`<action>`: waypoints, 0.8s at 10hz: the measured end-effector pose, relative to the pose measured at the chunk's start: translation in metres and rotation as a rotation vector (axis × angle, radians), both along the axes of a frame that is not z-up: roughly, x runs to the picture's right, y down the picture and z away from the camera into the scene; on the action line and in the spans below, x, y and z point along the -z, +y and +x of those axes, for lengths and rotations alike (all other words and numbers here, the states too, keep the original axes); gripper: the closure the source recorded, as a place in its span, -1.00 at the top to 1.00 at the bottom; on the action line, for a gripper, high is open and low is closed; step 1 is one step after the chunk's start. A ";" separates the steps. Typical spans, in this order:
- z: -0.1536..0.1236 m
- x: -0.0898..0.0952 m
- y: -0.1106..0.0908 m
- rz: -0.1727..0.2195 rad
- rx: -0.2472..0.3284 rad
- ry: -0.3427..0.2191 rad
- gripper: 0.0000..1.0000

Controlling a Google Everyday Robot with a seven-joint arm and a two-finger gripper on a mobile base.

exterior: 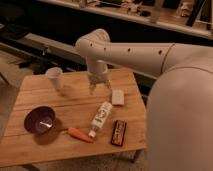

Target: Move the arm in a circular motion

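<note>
**Arm poised over the table's far side**

The off-white arm (142, 52) reaches in from the right, elbow bent. Its gripper (100, 88) hangs above the wooden table (75, 102), between a white cup (54, 77) and a small white block (118, 96), fingers spread and empty.

Dim robotics lab or workshop: a long cluttered workbench (165, 17) lines the back, and a small light wooden table (35, 95) stands in front. A thick off-white robot arm (135, 50) holds its two-fingered gripper (100, 86), fingers apart, above the tabletop.
</note>
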State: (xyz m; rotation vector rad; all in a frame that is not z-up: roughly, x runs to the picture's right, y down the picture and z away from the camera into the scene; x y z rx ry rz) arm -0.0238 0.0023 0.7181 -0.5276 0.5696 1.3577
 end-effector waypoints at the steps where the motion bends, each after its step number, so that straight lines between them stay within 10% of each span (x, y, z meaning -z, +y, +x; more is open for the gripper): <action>1: -0.014 -0.017 -0.018 0.016 0.015 -0.013 0.30; 8: -0.131 -0.067 -0.058 0.035 0.135 -0.153 0.30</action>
